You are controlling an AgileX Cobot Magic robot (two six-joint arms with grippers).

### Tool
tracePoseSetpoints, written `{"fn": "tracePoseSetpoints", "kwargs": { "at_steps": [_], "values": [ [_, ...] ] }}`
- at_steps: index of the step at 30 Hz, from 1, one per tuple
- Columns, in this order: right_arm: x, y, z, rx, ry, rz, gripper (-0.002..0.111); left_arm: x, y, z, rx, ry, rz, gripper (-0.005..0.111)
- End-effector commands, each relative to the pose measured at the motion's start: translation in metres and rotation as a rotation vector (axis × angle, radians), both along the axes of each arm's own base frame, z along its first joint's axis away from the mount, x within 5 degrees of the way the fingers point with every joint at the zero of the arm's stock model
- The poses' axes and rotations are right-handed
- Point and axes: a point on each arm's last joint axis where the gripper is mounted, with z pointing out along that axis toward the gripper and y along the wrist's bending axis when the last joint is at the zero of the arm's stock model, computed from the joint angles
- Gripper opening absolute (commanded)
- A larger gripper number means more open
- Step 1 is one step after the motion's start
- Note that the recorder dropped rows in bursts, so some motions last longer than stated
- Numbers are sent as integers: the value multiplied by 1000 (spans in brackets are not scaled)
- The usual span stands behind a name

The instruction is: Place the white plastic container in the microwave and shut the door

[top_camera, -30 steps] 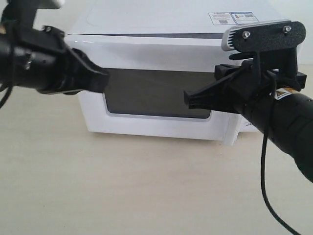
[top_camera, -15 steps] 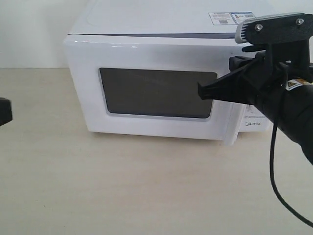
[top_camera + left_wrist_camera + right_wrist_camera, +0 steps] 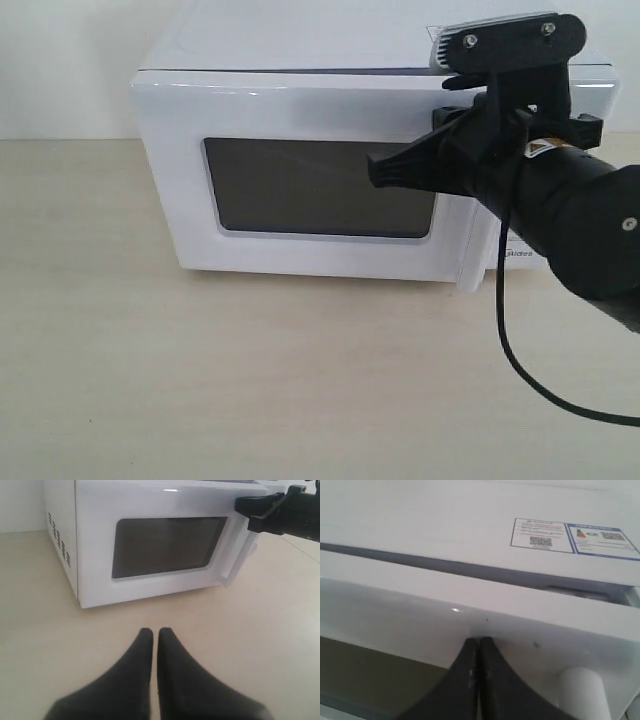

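The white microwave stands on the table with its door swung against the body; only a thin dark seam shows along the top edge. My right gripper is shut and empty, its tips touching the door's white upper frame just above the dark window, near the vertical bar handle. My left gripper is shut with nothing in it, high over the table well in front of the microwave, and is outside the exterior view. The white plastic container is hidden from every view.
The light wooden table stretches bare in front of the microwave. A black cable hangs from my right arm over the table's right side. Stickers lie on the microwave's top.
The left arm has pulled back to the left and out of the exterior view. My right gripper has shifted left along the door's front, staying shut.
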Motion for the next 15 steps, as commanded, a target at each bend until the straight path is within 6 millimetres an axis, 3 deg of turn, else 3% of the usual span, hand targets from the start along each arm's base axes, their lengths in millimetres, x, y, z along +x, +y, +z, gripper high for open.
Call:
{"fn": "tracePoseSetpoints", "kwargs": {
  "at_steps": [1,15],
  "values": [
    [2,-1,1,-11,-16,-13,0,-9,11,-3,24,-28,34,4],
    [5,-7,5,-35,-58,-55,0,-14,18,-5,40,-48,72,4]
  ]
}}
